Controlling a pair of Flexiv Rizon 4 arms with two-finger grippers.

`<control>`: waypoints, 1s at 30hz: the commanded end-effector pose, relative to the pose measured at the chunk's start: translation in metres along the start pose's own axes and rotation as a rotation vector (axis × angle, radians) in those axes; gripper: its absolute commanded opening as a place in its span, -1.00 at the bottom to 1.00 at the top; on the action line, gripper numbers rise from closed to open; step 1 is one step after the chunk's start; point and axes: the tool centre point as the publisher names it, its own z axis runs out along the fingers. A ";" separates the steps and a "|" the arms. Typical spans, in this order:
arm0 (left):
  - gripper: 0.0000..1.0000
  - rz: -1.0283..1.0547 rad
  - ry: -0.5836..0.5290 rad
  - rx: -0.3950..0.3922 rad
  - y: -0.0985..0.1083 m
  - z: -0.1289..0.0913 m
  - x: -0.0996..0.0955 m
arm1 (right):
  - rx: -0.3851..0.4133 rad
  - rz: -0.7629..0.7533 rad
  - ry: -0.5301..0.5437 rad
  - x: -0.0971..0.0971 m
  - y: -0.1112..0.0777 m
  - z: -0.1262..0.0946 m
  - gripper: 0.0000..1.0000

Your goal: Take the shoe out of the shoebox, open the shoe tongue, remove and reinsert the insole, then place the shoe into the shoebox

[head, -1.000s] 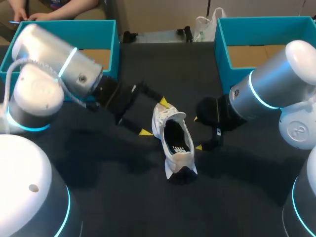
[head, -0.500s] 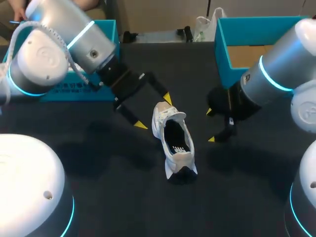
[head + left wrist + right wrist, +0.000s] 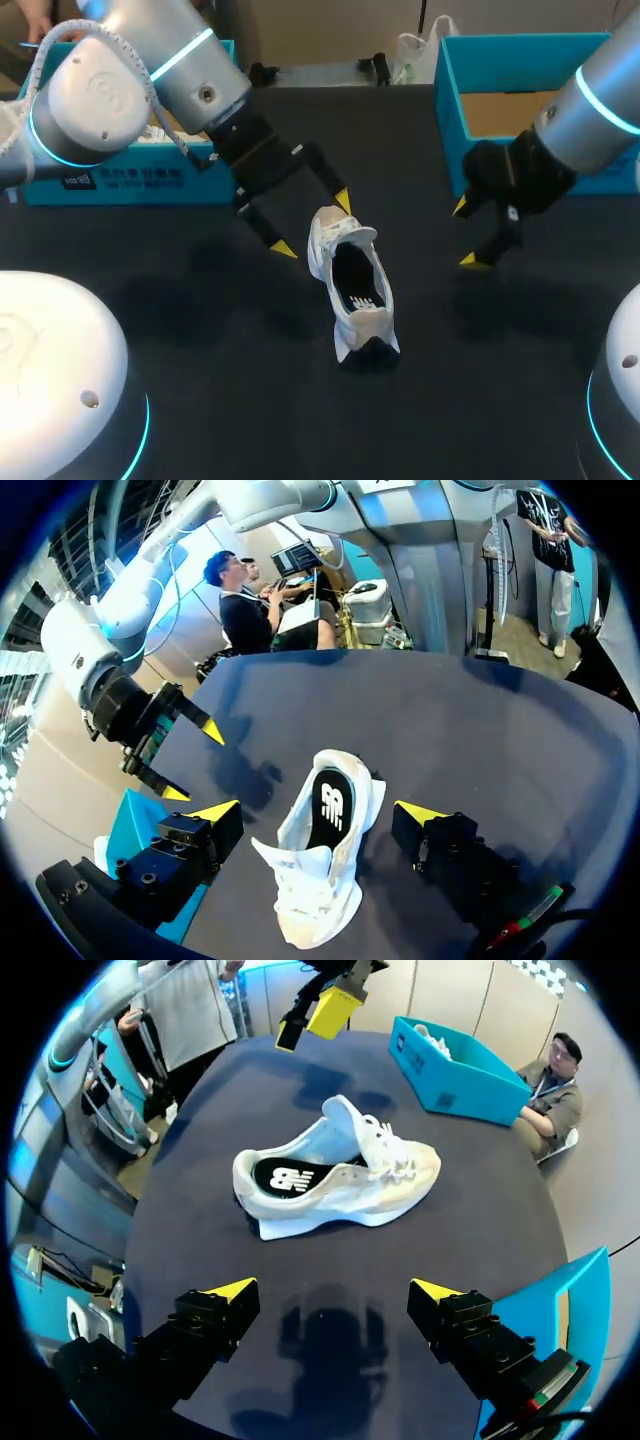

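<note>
"So, where is the shoe [image 3: 352, 285]?"
"On the bench [image 3: 200, 340], just beside the open left hand [image 3: 313, 225], top up so a hand can reach the insole [image 3: 358, 290]. The right hand [image 3: 464, 233] is farther off, open too."

Counter [image 3: 200, 330]: dark, near-black, plain and unpatterned; takes up most of the head view.
Far edge: straight across the upper part of the head view, with a pale grey strip [image 3: 330, 76] along its middle.
Far-edge clutter: white plastic bag [image 3: 415, 52] and small black items [image 3: 264, 73], too small to tell.
Shadows: soft-edged darker patches [image 3: 200, 268] left and right of the counter's middle; one more blurred patch [image 3: 330, 1338] in the right wrist view.
Light: even and diffuse; faint sheen [image 3: 450, 710] on the counter's far part in the left wrist view.
</note>
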 end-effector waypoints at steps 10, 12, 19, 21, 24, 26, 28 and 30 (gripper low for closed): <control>1.00 0.014 0.040 -0.010 0.002 0.000 -0.002 | 0.072 -0.020 0.000 0.003 -0.009 -0.060 1.00; 1.00 0.031 0.073 -0.030 0.002 0.001 -0.003 | 0.087 -0.025 -0.003 0.003 -0.010 -0.066 1.00; 0.80 0.040 0.141 -0.048 0.007 0.005 -0.008 | 0.096 0.024 -0.094 0.003 -0.012 -0.079 1.00; -0.06 0.035 0.150 -0.048 0.009 0.002 -0.012 | 0.096 0.024 -0.094 0.003 -0.012 -0.079 1.00; -0.89 0.026 0.166 -0.031 0.010 0.000 -0.017 | 0.096 0.024 -0.094 0.003 -0.012 -0.079 1.00; -1.00 0.020 0.189 -0.019 0.010 0.001 -0.020 | 0.096 0.024 -0.094 0.003 -0.012 -0.079 1.00; -1.00 0.037 0.206 -0.031 0.009 0.003 -0.022 | 0.096 0.024 -0.094 0.003 -0.012 -0.079 1.00; -1.00 0.047 0.227 -0.017 0.007 0.007 -0.025 | 0.096 0.024 -0.094 0.003 -0.012 -0.079 1.00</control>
